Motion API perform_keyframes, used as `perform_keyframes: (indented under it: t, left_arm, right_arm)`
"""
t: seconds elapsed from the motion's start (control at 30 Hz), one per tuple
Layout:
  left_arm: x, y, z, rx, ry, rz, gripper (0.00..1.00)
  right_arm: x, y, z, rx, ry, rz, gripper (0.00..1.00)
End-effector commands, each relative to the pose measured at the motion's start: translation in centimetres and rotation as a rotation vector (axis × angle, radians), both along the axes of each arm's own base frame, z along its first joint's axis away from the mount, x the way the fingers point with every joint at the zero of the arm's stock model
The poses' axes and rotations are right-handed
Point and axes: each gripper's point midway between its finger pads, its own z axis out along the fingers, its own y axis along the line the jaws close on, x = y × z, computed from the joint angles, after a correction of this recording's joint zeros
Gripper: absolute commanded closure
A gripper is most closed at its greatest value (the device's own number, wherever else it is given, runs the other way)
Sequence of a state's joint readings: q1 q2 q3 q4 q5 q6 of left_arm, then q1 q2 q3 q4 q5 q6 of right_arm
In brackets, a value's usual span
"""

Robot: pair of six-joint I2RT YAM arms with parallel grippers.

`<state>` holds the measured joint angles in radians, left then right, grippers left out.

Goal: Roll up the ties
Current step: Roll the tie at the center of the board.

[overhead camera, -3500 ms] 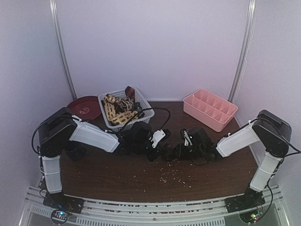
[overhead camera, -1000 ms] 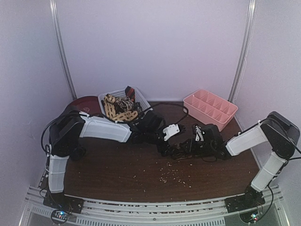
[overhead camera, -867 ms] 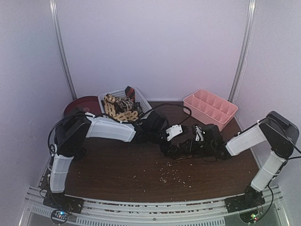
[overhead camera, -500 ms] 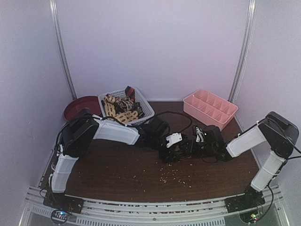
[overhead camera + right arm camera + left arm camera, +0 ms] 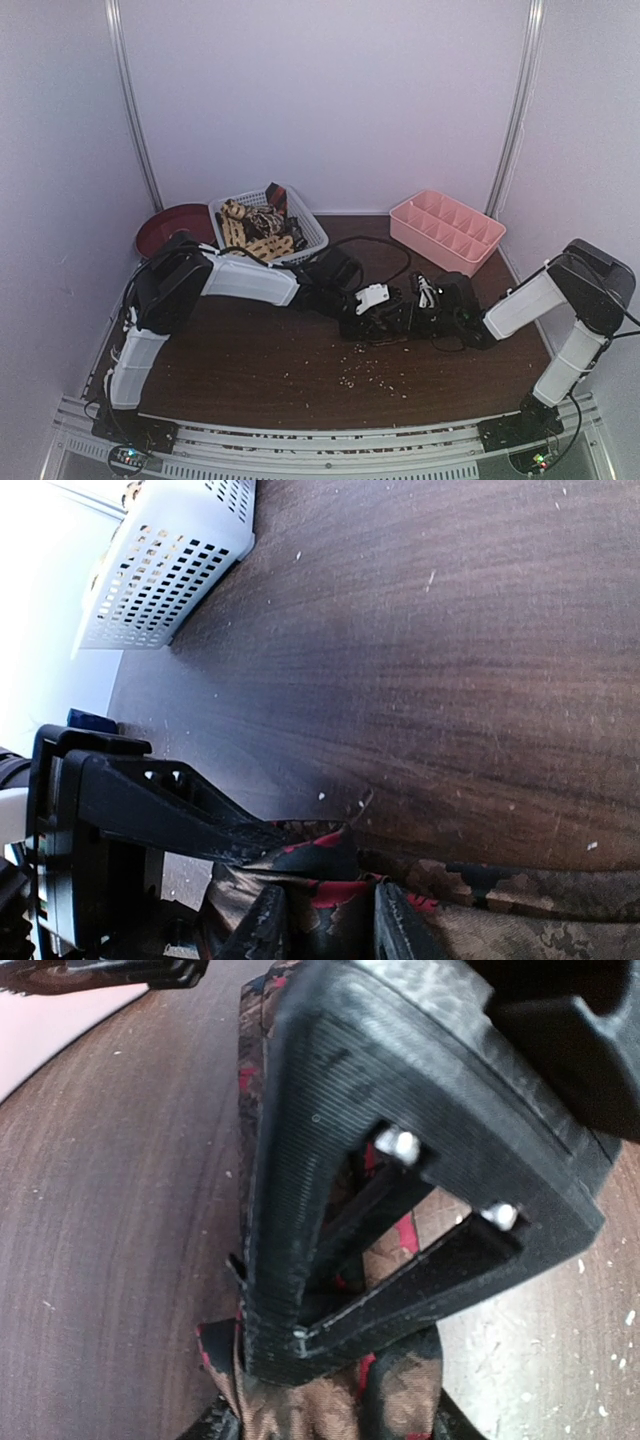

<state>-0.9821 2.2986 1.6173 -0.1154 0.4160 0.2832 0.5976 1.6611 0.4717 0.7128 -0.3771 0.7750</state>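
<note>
Dark wood table (image 5: 230, 370) fills the booth floor. The left arm (image 5: 250, 280) and right arm (image 5: 520, 305) both stretch low across it and meet near the middle. At the back right sits a pink divided tray (image 5: 440, 255). At the back left a white lattice basket (image 5: 312, 233) holds bundled ties (image 5: 255, 230), tan-and-cream and dark ones, with a dark red plate (image 5: 165, 225) just beside it.

Between the two wrists a brown-and-red patterned tie (image 5: 480, 890) lies flat on the wood. The left gripper (image 5: 325, 1420) has its fingers drawn in on a bunched end of that tie. The right gripper (image 5: 330, 925) is closed to a narrow gap, with the same fabric pinched between. Pale crumbs (image 5: 365, 372) lie on the near side of the tabletop.
</note>
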Motion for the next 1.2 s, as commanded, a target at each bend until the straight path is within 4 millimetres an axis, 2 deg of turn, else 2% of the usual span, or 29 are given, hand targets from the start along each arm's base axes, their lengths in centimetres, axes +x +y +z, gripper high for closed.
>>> perform_keyframes:
  t: [0.0,0.13,0.27,0.33,0.4,0.5,0.6,0.67,0.83,0.97,1.17]
  left_arm:
    - [-1.8,-0.2,0.1,-0.014,0.020,-0.067,0.48]
    - [-1.8,0.3,0.1,-0.001,0.017,-0.049,0.35]
    - [-2.2,0.5,-0.1,0.004,0.037,-0.040,0.32]
    - [-2.6,0.7,-0.3,0.006,0.046,-0.048,0.34]
    - [-3.3,0.8,-0.4,0.001,0.054,-0.076,0.44]
    - [-3.8,0.9,-0.7,0.004,0.040,-0.102,0.47]
    - [-3.1,1.0,-0.7,0.018,0.012,-0.077,0.46]
    - [-2.7,1.1,-0.4,0.018,-0.001,-0.053,0.40]
    - [-1.3,1.9,1.7,-0.011,-0.049,0.065,0.29]
    - [0.4,3.6,3.5,-0.006,-0.087,0.205,0.29]
    - [1.4,6.2,3.9,-0.006,-0.021,0.355,0.39]
  right_arm:
    - [-1.5,-0.8,-1.4,-0.004,0.055,0.000,0.70]
    - [-2.0,-0.4,-1.7,0.022,0.079,0.018,0.72]
    - [-2.6,-0.7,-2.0,0.050,0.091,0.007,0.72]
    - [-2.7,-0.9,-2.4,0.042,0.097,0.000,0.72]
    - [-2.6,-0.9,-2.6,0.043,0.101,-0.004,0.71]
    - [-2.6,-0.8,-2.6,0.062,0.104,-0.008,0.72]
    - [-2.8,-0.8,-2.7,0.064,0.108,-0.004,0.73]
    - [-2.9,-0.9,-2.7,0.056,0.111,-0.005,0.74]
    - [-3.3,-1.3,-2.8,0.036,0.111,0.001,0.75]
    - [-3.4,-1.4,-3.0,0.026,0.113,0.001,0.74]
    - [-3.5,-1.6,-2.9,0.024,0.111,-0.007,0.74]
